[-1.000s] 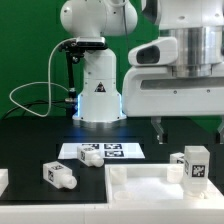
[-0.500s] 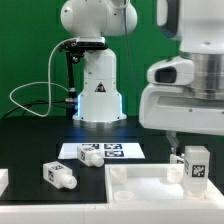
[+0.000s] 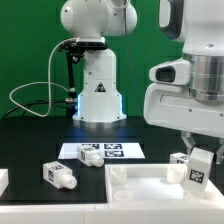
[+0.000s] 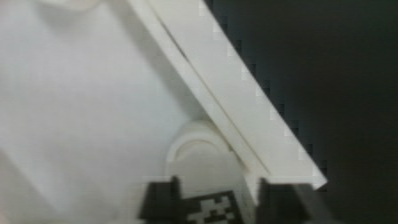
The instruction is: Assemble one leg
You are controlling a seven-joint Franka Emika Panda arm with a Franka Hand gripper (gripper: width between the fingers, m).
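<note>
My gripper is low at the exterior view's right, closing on a leg, a white stubby peg with a black-and-white tag that now tilts over the corner of the large white rimmed panel. In the wrist view the tagged leg sits between my two dark fingers, with the panel's rim running diagonally past it. Another leg lies on the black table at the left. A third leg lies on the marker board.
The robot's white base stands behind the marker board, with a cable looping at the exterior view's left. A white part shows at the left edge. A green wall is behind.
My gripper has moved down and to the exterior view's right onto the leg at the right. That leg stood upright before and is now tilted between my fingers.
</note>
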